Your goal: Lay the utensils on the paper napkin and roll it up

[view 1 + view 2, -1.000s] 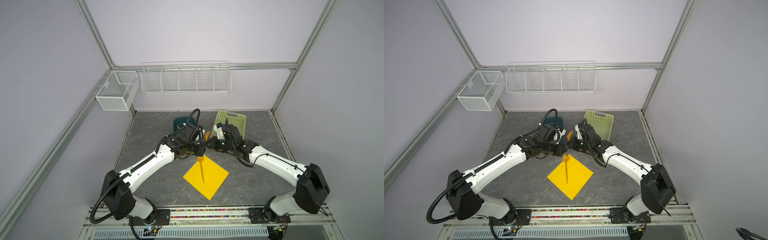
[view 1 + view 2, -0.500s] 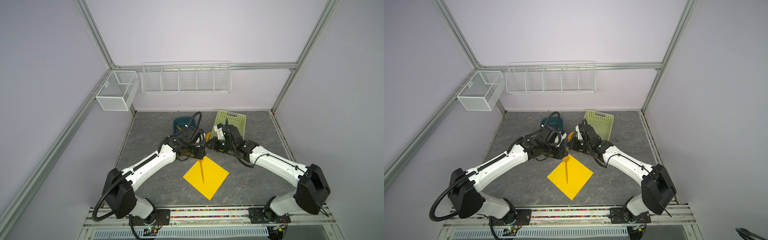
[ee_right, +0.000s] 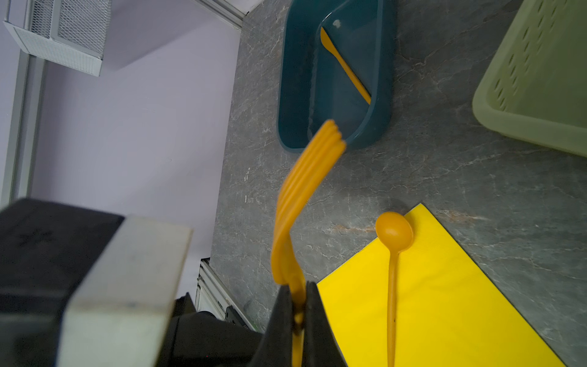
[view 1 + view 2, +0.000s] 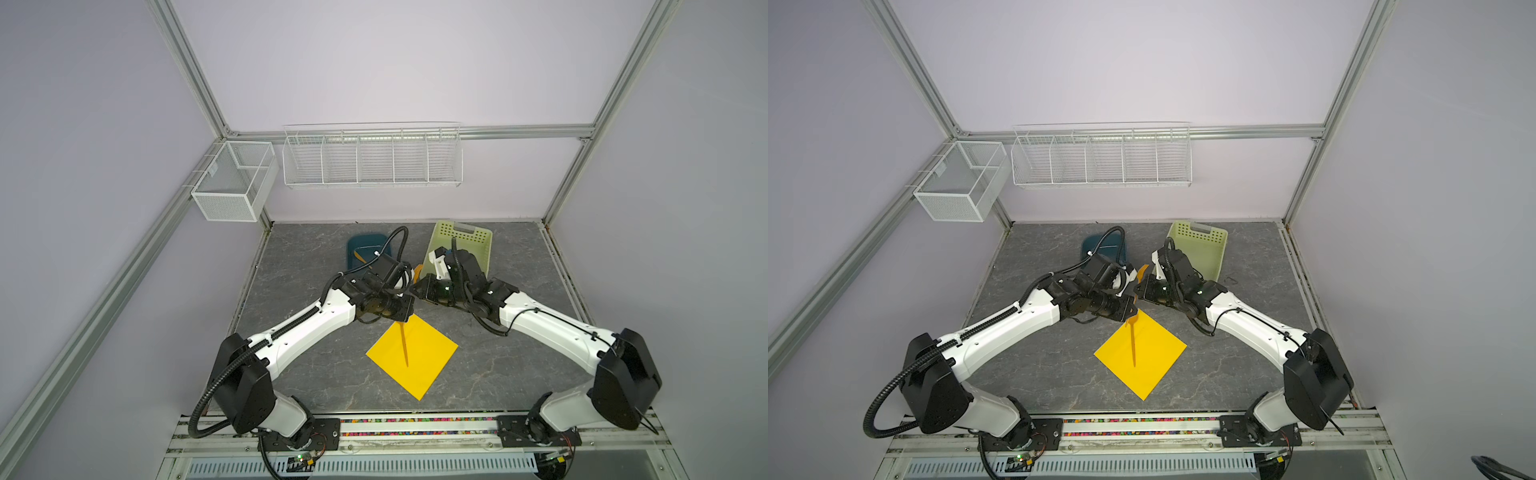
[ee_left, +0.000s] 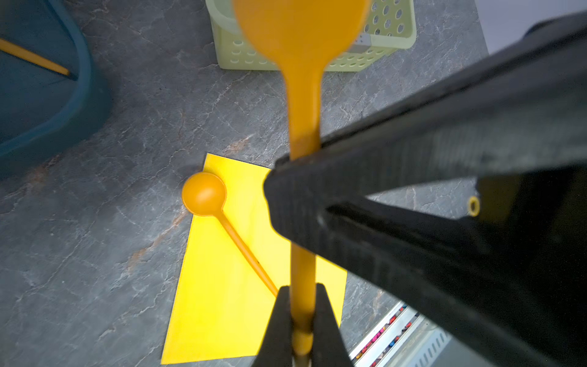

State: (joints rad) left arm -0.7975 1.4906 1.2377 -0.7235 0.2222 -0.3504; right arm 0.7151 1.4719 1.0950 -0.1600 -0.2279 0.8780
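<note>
I have the fork (image 3: 305, 190) off the counter (image 4: 299, 257), both tools clamped on its handle: left tool (image 5: 301, 305) near the butt end, right tool (image 3: 297, 302) closer to the tines. The paper napkin (image 4: 428, 357) lies just base-ward of them, the spoon (image 4: 404, 345) along its diagonal, bowl at the far corner. My read: fork goes down parallel to that spoon. The knife (image 3: 346, 66) sits in the teal tray (image 3: 292, 95).

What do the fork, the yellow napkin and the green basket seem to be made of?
The fork looks like moulded orange plastic, smooth and faintly shiny, with ribbed tines. The napkin seems thin matte paper, lying flat with sharp edges. The basket appears pale green plastic, semi-gloss, with moulded rows of holes.
</note>
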